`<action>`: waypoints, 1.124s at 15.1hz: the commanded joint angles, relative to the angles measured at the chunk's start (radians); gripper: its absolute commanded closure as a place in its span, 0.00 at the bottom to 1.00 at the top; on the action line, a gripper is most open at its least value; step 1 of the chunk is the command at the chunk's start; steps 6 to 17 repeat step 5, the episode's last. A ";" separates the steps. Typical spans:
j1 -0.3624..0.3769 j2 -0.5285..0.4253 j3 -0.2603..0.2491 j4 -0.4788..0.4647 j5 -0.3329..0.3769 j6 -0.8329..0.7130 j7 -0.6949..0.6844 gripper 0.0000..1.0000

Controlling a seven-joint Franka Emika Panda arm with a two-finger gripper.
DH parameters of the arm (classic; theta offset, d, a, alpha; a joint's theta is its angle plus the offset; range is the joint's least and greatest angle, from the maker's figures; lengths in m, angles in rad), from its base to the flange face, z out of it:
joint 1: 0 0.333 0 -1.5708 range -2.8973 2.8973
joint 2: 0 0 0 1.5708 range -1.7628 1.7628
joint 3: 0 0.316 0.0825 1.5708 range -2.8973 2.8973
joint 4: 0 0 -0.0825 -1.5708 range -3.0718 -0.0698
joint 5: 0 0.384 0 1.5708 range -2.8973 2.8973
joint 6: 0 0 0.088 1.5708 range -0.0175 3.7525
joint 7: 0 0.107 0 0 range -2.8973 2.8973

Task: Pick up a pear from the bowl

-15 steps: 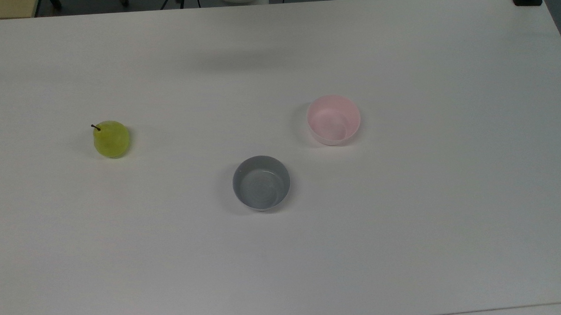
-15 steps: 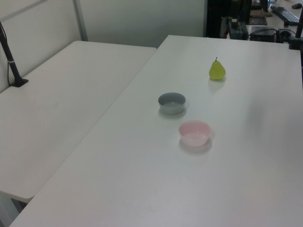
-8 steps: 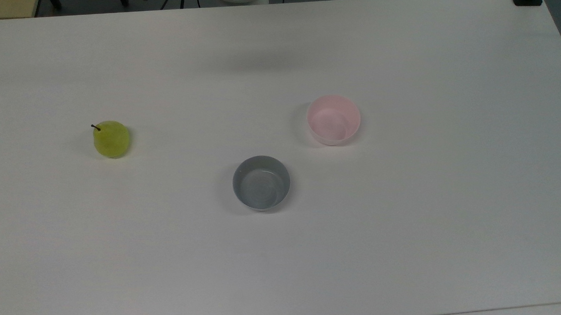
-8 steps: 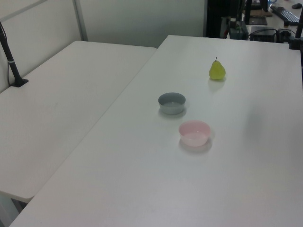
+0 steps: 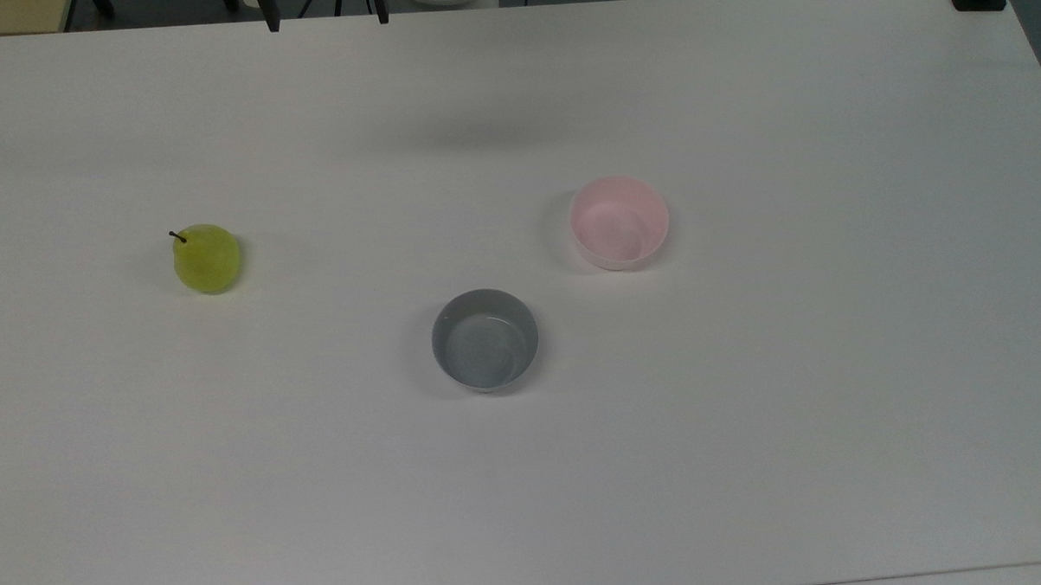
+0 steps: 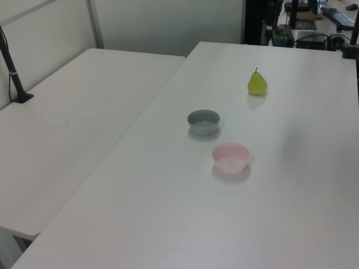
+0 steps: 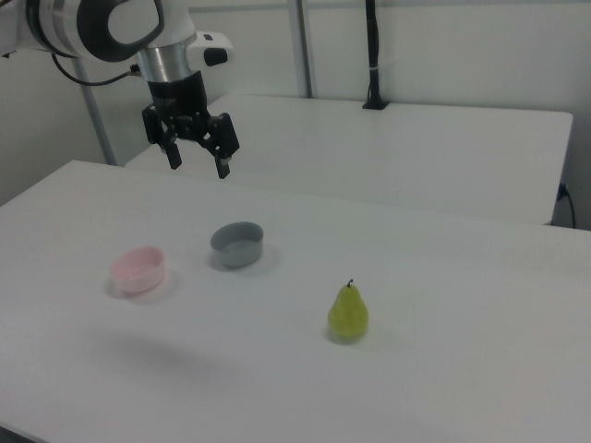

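Though the task speaks of a bowl, the pear (image 5: pixel 208 258) stands alone on the surface (image 5: pixel 750 423), well apart from the empty pink bowl (image 5: pixel 619 222) and the grey bowl (image 5: pixel 485 339). The gripper (image 7: pixel 196 158), jaws apart and empty, has just edged into the top view's upper edge, high above everything, so the approach has barely begun.
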State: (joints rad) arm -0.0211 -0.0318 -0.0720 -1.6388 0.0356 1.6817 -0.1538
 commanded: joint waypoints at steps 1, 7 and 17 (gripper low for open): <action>0.006 -0.011 0.003 -0.019 0.001 0.024 -0.015 0.00; 0.007 -0.014 0.003 -0.018 0.001 0.018 -0.015 0.00; 0.007 -0.014 0.003 -0.018 0.001 0.018 -0.015 0.00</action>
